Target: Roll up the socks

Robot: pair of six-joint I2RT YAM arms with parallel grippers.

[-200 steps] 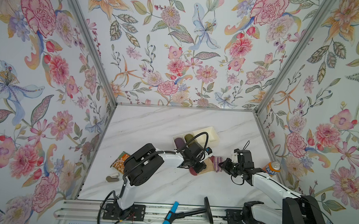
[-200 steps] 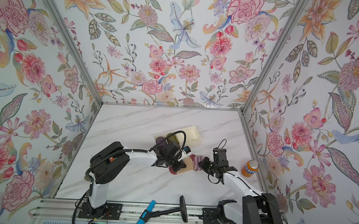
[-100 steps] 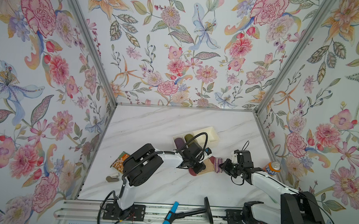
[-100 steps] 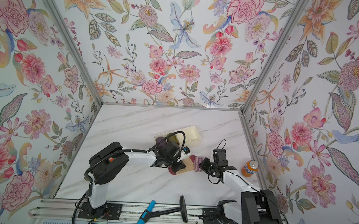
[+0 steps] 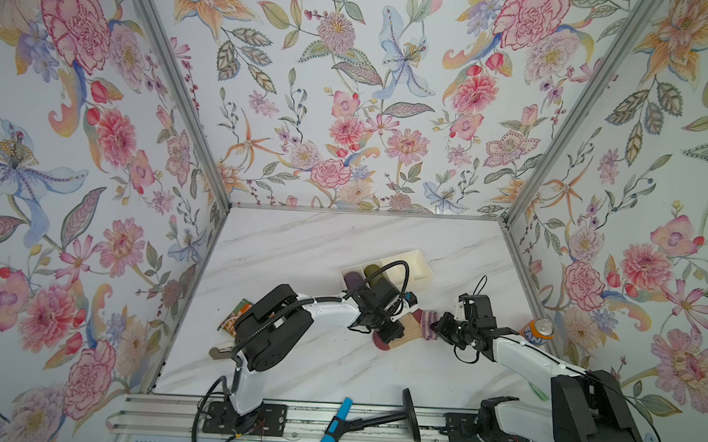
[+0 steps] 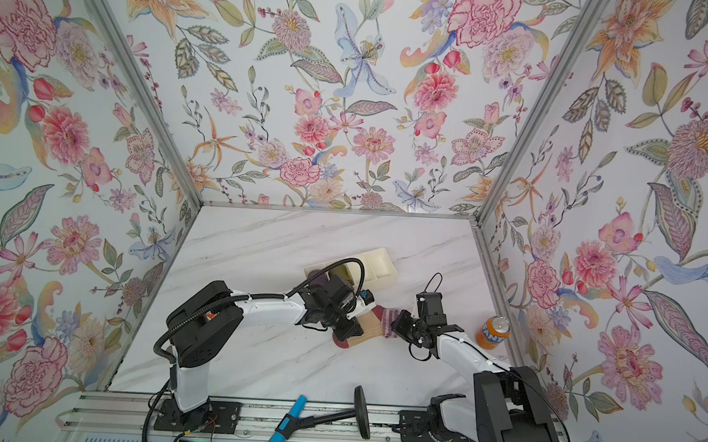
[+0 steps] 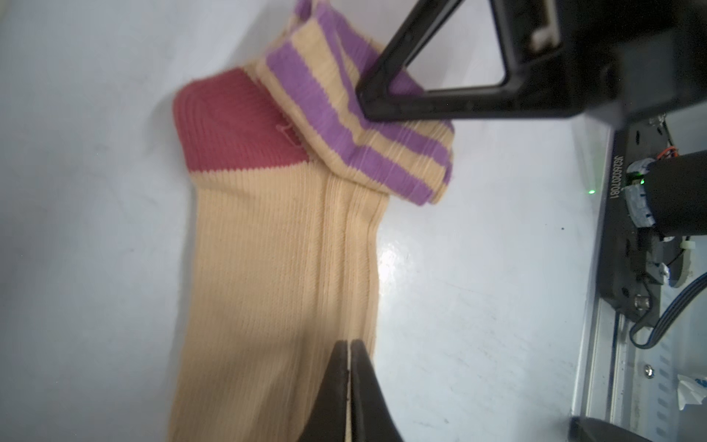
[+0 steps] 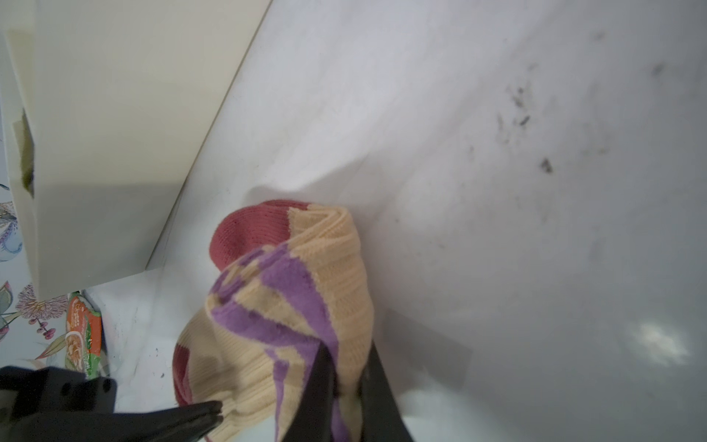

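The peach-tan ribbed knit socks (image 5: 409, 331) with maroon patches and purple stripes lie on the white marble-patterned tabletop (image 5: 300, 261) between the two arms, just in front of the cream divided plastic tray (image 5: 423, 262). In both top views the left arm's wrist covers much of their length, so only a maroon end, part of the tan middle, another maroon patch and the striped end show. The left gripper (image 7: 349, 344) has its jaws pressed together, tips on the tan knit near one long edge. Whether any fabric is caught between them cannot be made out, and the sock's lower part is cut off in that wrist view. The right gripper (image 8: 350, 367) is clamped on the folded-over striped cuff end, which bunches up. In the tray, a plain purple sock roll (image 5: 353, 279) and an olive-green sock roll (image 5: 371, 270) are partly hidden behind the left wrist. An orange soda can (image 5: 540, 331) stands by the right wall. An orange-and-green snack packet (image 5: 235, 315) peeks from behind the left arm, its print unreadable.
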